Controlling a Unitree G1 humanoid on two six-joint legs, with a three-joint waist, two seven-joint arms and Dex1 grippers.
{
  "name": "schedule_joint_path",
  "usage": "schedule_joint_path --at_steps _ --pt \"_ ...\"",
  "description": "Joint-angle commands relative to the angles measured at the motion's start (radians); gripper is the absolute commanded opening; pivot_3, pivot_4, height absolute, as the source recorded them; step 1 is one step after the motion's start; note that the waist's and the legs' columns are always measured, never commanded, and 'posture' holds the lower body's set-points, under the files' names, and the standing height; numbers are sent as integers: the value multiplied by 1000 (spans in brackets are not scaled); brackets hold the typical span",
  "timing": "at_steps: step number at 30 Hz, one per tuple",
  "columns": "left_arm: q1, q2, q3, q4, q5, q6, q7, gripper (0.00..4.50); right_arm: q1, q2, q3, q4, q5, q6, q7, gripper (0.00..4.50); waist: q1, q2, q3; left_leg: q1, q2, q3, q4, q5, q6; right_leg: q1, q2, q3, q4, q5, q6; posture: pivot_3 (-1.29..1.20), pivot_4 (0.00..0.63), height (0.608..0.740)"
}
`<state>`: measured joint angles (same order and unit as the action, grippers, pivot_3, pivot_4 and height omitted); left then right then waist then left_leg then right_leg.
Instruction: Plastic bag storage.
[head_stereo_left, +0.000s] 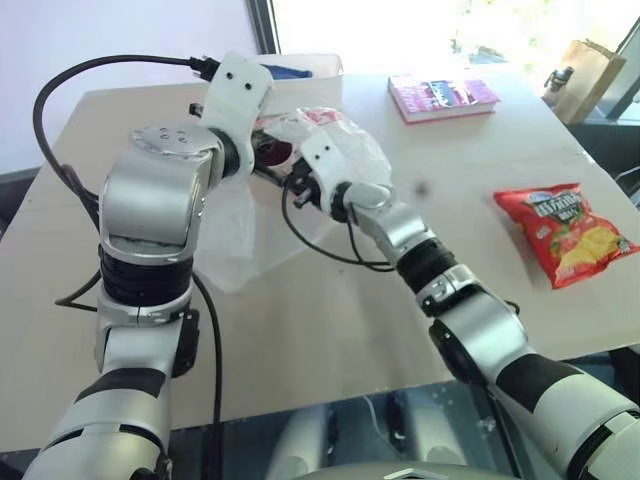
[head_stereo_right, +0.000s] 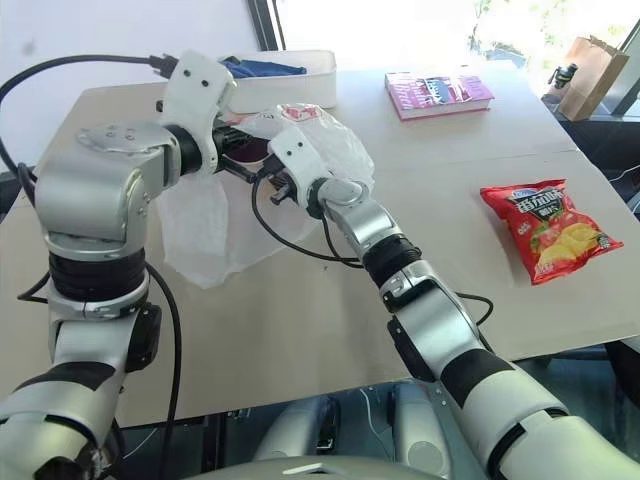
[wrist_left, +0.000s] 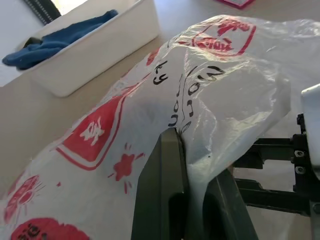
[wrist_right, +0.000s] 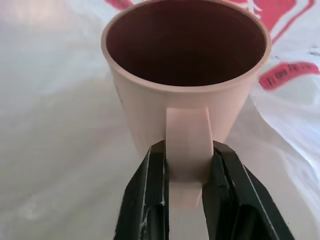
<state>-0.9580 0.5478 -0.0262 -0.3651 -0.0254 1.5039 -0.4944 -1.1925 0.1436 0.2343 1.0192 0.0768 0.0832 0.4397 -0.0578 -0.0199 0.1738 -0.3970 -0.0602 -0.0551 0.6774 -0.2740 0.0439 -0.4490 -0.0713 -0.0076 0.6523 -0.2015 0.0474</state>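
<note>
Clearly, I see the plastic bag (wrist_left: 210, 95), thin, translucent, crinkly and red-printed, draping downward toward the desk (head_stereo_left: 330, 320). My left gripper (wrist_left: 192, 165) is clamped on it. My right gripper (wrist_right: 187, 170) pinches the pink cup's (wrist_right: 185, 75) handle.

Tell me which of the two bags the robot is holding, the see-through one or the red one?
The plastic bag, translucent white with red prints, pinched in the left gripper. The chips packet lies untouched on the table.

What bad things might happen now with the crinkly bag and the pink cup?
1. The thin translucent white plastic bag with red print is pinched in the left tool; pulling might tear it.
2. The right tool grips the pink plastic cup by its handle alone, so the cup could twist or slip.
3. The bag lies beneath the right gripper and may snag.
</note>
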Motion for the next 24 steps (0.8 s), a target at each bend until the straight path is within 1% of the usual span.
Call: schedule_joint_path --at_steps 1,2,4,5,8,11,13,14,16,18,19,21,22,24 --pt "-8 -40 8 -63 -51 26 11 0 -23 -18 -5 39 -55 -87 -10 2870 2 0 0 0 0 0 0 0 0 0 0 0 0 0 0 0 150 740" --pt "-3 -45 15 -59 -53 28 20 0 -17 -36 -12 26 -62 -97 -9 3241 3 0 0 -1 0 -1 0 0 0 0 -1 0 0 0 0 0 150 740" --pt "10 -67 35 -44 -54 22 49 0 31 -94 -20 -80 -60 -82 57 4186 0 0 0 -1 0 -1 1 0 0 0 -1 0 0 0 0 0 150 740" --pt "14 -78 45 -33 -57 17 63 0 62 -119 -26 -153 -49 -56 92 4186 0 1 0 -1 0 -1 1 0 0 0 -1 0 0 0 0 0 150 740" --pt "25 -108 60 18 -58 -31 98 0 205 -216 -32 -535 -2 113 172 4186 4 1 0 -1 0 -3 1 1 -1 0 -1 0 1 0 0 0 150 740" --pt "24 -124 66 83 -52 -103 134 0 361 -322 -44 -981 61 347 197 4186 11 1 0 -2 0 -2 2 0 -1 -1 0 2 2 0 0 0 150 740" --pt "18 -136 76 109 -55 -128 151 0 426 -376 -56 -1181 102 464 204 4186 13 1 0 -2 0 -2 2 0 -1 -2 -1 3 3 0 0 0 150 740" --pt "14 -141 77 127 -57 -144 157 0 466 -406 -92 -1313 160 553 201 4186 17 1 0 -2 0 -2 3 0 -1 -2 -1 3 4 0 0 0 150 740" --pt "4 -167 84 165 -62 -183 172 0 560 -434 -224 -1560 295 727 153 4186 27 1 0 -2 0 -3 4 0 -1 -2 -1 3 5 0 0 0 150 740" --pt "0 -179 70 188 -68 -217 176 0 641 -470 -318 -1702 361 813 122 4186 45 1 0 -2 0 -4 6 0 -1 0 -1 2 5 0 0 0 150 740" --pt "-1 -181 63 195 -71 -229 177 0 663 -488 -343 -1741 386 840 116 4186 48 1 0 -2 -1 -4 6 0 0 1 -1 2 5 0 0 0 150 740" --pt "0 -194 40 214 -80 -260 170 0 724 -512 -408 -1828 500 915 119 4186 51 0 0 -2 -2 -4 8 0 0 1 -2 2 5 0 0 0 150 740" --pt "3 -201 22 221 -85 -281 162 0 738 -516 -422 -1852 537 937 110 4186 51 0 0 -2 -3 -4 8 0 0 1 -3 2 6 0 0 0 150 740" --pt "5 -220 -8 220 -103 -317 142 0 727 -511 -381 -1824 523 941 68 4186 46 0 0 -1 -3 -4 8 0 0 1 -3 3 8 0 0 0 150 740"
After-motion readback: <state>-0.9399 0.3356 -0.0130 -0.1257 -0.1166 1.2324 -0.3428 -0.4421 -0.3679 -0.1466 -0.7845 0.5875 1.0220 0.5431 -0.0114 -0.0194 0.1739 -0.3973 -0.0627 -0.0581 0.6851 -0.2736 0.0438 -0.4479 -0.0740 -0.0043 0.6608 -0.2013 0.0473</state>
